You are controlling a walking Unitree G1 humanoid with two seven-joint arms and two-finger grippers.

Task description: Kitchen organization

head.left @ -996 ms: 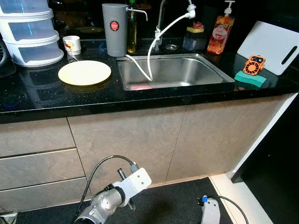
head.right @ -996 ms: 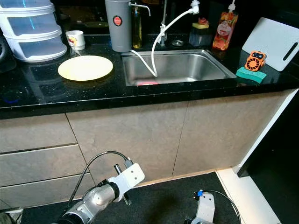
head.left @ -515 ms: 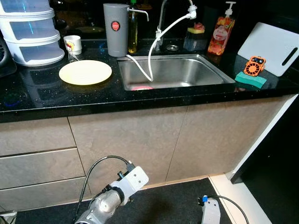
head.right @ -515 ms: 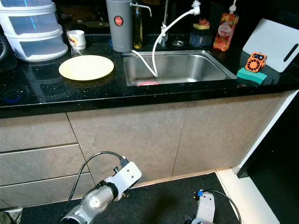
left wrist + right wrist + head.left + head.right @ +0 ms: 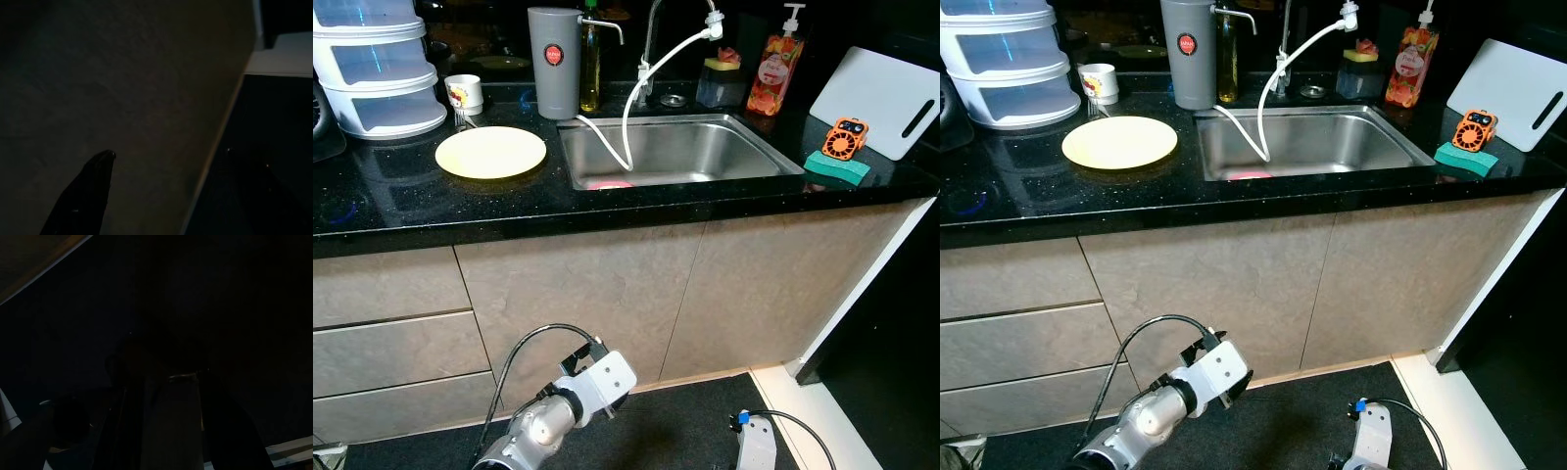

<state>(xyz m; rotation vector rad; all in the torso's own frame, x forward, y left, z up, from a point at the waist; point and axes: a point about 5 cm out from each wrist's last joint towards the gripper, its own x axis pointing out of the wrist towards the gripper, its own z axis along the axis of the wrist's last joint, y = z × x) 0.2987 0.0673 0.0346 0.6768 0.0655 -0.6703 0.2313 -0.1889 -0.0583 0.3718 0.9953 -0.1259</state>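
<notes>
Reaching the round pale-yellow plate (image 5: pixel 490 152) on the black stone table (image 5: pixel 431 211) means lifting up and forward. Your left end effector (image 5: pixel 161 196), fingers parted, is nearer; the right end effector's state you cannot tell.

A black speckled counter (image 5: pixel 431 211) tops beige cabinet fronts (image 5: pixel 597 294) with drawers at the left, above a dark floor (image 5: pixel 675 431) with a pale strip (image 5: pixel 808 411) at the right. At the back left stands a stack of white tiered containers (image 5: pixel 377 69), with a grey cylindrical dispenser (image 5: pixel 553 61) and a bottle of yellowish liquid (image 5: pixel 591 64) near the tap (image 5: pixel 651 39) — a white hose (image 5: pixel 646 83) curves down from it into the steel sink (image 5: pixel 675 147). Right of the sink, a white cutting board (image 5: pixel 881 98) leans at the back.
</notes>
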